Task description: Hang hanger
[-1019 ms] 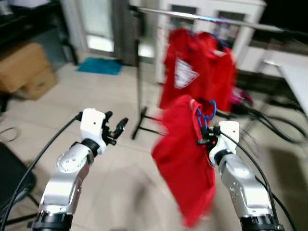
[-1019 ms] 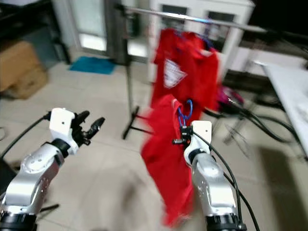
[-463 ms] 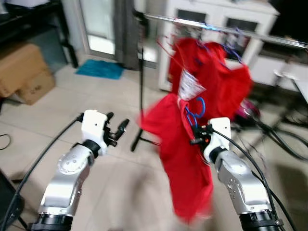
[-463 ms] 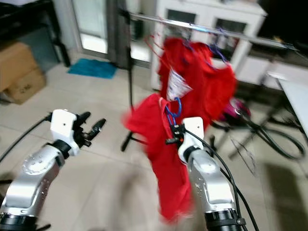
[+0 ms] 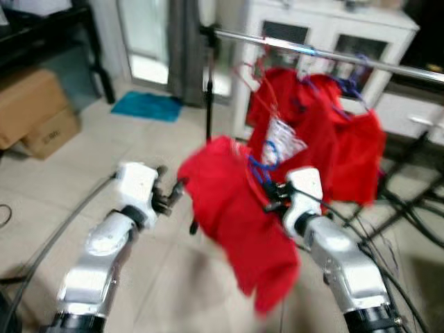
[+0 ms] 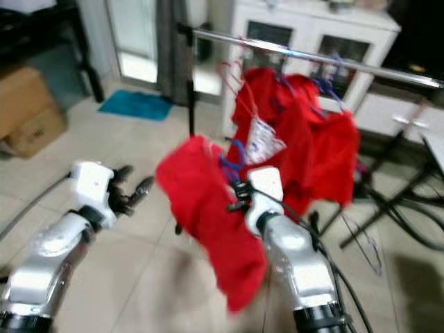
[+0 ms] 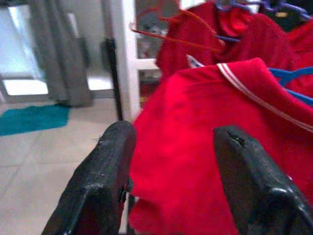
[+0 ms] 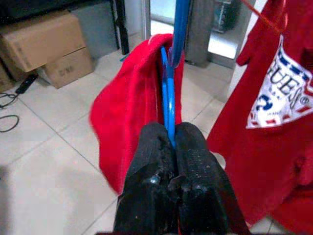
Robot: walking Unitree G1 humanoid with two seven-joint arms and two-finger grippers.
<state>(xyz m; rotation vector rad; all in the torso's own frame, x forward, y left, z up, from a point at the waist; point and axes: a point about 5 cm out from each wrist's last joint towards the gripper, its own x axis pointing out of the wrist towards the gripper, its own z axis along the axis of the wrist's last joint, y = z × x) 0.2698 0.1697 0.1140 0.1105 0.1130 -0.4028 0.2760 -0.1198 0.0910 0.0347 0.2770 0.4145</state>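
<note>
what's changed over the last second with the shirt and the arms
The camera has closed in on the rail. The red shirt swung out towards the left gripper. The right gripper stays shut on the blue hanger; the left stays open.

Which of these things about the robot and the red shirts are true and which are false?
1. The right gripper is shut on a blue plastic hanger. True.
2. The red shirt on the blue hanger already hangs from the silver metal clothes rail. False: the gripper holds it in front of the rail, below it.
3. The left gripper is open and holds nothing. True.
4. The shirts on the rail are green. False: they are red.
5. A brown cardboard box stands on the floor to the robot's left. True.
</note>
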